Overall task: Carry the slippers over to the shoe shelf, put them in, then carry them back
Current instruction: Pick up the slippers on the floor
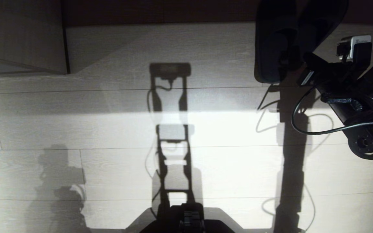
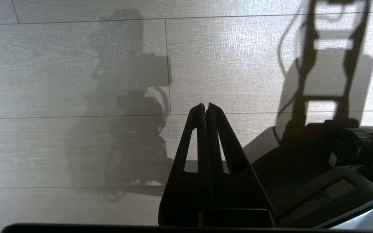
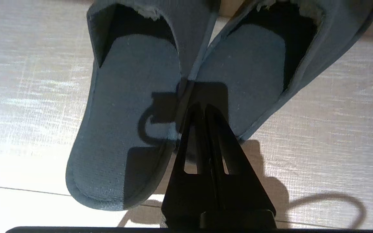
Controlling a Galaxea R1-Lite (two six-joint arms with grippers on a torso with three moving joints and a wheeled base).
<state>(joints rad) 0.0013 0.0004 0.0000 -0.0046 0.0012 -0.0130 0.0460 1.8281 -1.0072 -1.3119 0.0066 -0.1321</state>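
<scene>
The slippers (image 1: 272,42) are a dark pair lying side by side at the far right of the head view. They lie on the floor. In the right wrist view the slippers (image 3: 131,106) look blue-grey, open backs toward me. My right gripper (image 3: 202,106) is shut and empty over their two inner edges. My right gripper (image 1: 287,61) reaches them from the right. The shoe shelf (image 1: 21,35) shows as a pale wood-grain panel with a dark edge at the far left. My left gripper (image 2: 205,105) is shut and empty over bare floor.
Pale plank floor (image 1: 225,136) fills the view, half sunlit and crossed by my own shadows. A dark band (image 1: 160,11) runs along the far edge behind the slippers. A black cable (image 1: 303,129) loops under the right arm. My base (image 1: 189,220) shows at the near edge.
</scene>
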